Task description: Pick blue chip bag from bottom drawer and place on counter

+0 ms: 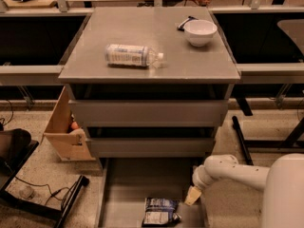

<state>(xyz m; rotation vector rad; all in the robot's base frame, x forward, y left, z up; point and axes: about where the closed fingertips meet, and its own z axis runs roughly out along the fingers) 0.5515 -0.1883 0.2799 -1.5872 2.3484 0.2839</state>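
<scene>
1. Camera view: the bag (160, 211) lies flat on the floor of the open drawer (124, 186), at its near end and a bit right of centre.
2. The gripper (192, 195) hangs just beside the bag's right end, over the drawer's right wall. It isn't touching the bag, and I can't tell if it's open or closed.
3. Up on the counter (142, 72), a bottle (133, 55) lies on its side left of centre, toward the front edge, and a bowl (200, 32) sits at the back right corner.
4. What I'd worry about:
   - Crinkly foil could slip out of a shallow pinch.
   - Coming in this close to the drawer wall could clip it.
   - On the lift, the bag could snag on the drawer fronts above.
   - A drop-off near the bottle could set it rolling off the front edge.
</scene>
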